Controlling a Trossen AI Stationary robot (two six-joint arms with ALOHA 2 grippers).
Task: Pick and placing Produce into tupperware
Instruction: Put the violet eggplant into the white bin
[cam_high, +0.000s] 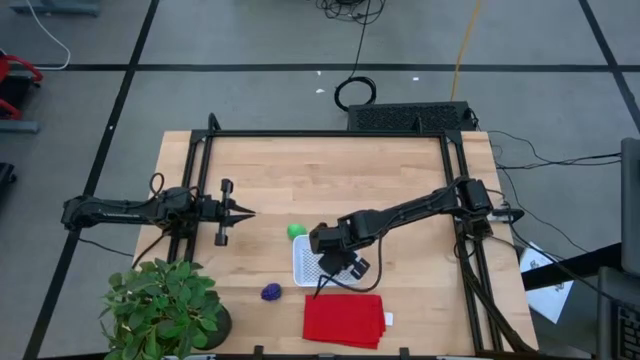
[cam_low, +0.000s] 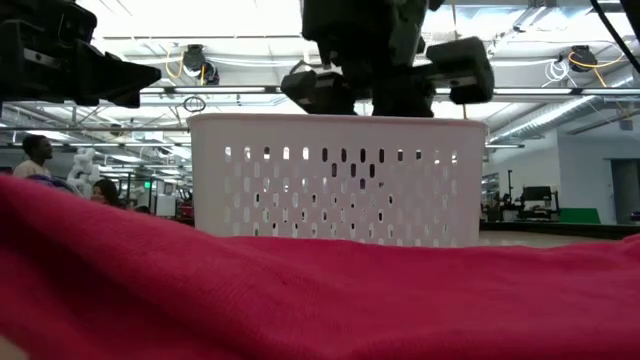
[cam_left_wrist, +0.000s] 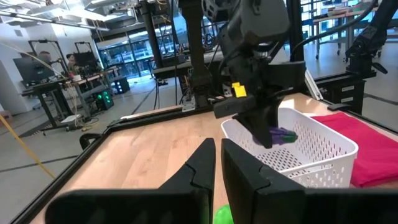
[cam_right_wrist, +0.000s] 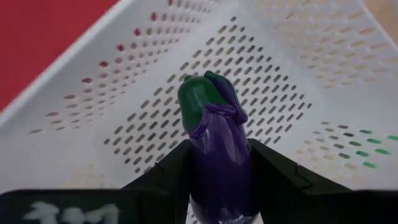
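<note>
The white perforated container (cam_high: 303, 262) stands on the wooden table, just beyond the red cloth. My right gripper (cam_right_wrist: 217, 158) reaches down into it, shut on the elongated purple piece with a green cap (cam_right_wrist: 214, 137). The left wrist view shows that piece (cam_left_wrist: 283, 134) at rim height inside the container (cam_left_wrist: 317, 146). The bright green piece (cam_high: 297, 231) lies on the table at the container's far left corner. The roundish purple piece (cam_high: 271, 292) lies near the plant. My left gripper (cam_high: 245, 212) hovers shut, left of the green piece. My right gripper pinches the elongated purple piece by its purple body (cam_right_wrist: 217, 180), one finger (cam_right_wrist: 171, 174) on each side. The fingers come from above, slanting down, and lie along the piece. Its green cap end (cam_right_wrist: 202, 99) sticks out past the fingertips toward the container's floor. It is clear of the table.
A folded red cloth (cam_high: 345, 320) lies at the near edge, just in front of the container. A leafy potted plant (cam_high: 165, 305) fills the near left corner. A black frame runs around the table's edges. People (cam_low: 38, 155) show in the room beyond.
</note>
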